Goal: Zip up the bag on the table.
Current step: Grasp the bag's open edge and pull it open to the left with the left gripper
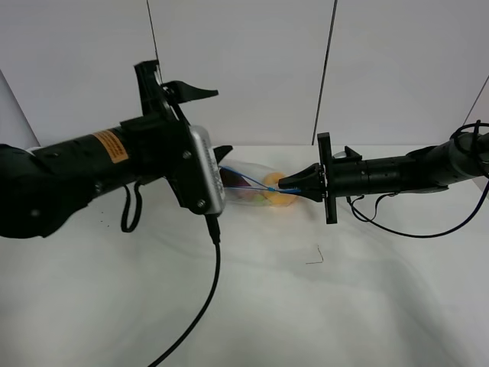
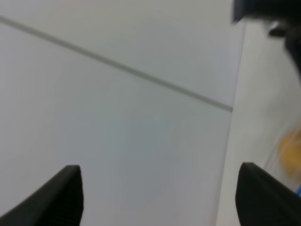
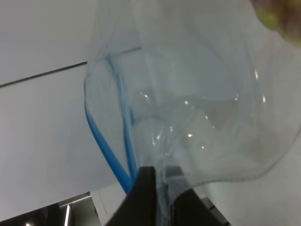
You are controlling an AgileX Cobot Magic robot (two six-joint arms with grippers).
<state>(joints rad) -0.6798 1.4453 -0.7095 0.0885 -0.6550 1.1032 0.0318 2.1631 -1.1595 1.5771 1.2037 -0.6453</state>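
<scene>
Toward the far middle of the table (image 1: 306, 306): the bag (image 1: 248, 187), clear, with yellow and purple produce (image 1: 276, 195) showing through. Pinched at its right end, along the blue zipper strip (image 3: 106, 150), by the right gripper (image 1: 284, 183), jaws closed tight on the plastic. Stretching from there leftward to just beside the left gripper (image 1: 221, 122), far end hidden behind that arm's wrist camera (image 1: 205, 172). Left fingers (image 2: 56, 197) spread wide, gripping nothing, only wall (image 1: 252, 61) between them, bag off to one side.
</scene>
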